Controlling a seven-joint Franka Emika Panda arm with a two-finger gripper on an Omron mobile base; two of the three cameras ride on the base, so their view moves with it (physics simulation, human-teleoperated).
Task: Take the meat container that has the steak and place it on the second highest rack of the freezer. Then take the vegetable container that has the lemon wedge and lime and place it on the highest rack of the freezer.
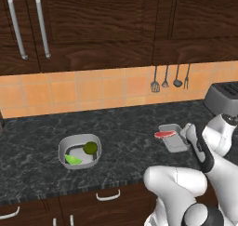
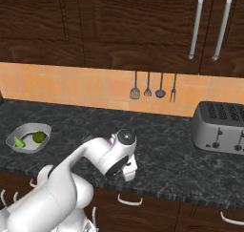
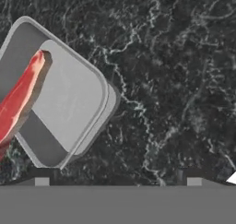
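Observation:
The meat container (image 3: 69,98), a shallow grey tray, lies on the black counter with the red steak (image 3: 18,101) slanting across its left side. My gripper (image 3: 117,176) hovers over it, open, with nothing between the fingertips. The tray sits toward the left fingertip (image 3: 41,174). From the left base camera the same meat container (image 1: 174,137) and steak (image 1: 165,134) lie right beside my hand (image 1: 188,131). The vegetable container (image 1: 79,151) holds a lime (image 1: 90,148) and a green lemon wedge (image 1: 73,160); it is also at the far left (image 2: 28,137). The freezer is out of view.
A silver toaster (image 2: 220,127) stands at the right end of the counter. Several utensils (image 1: 169,78) hang on the orange tiled wall. Dark wood cabinets run above, drawers with handles (image 1: 108,195) below the counter edge.

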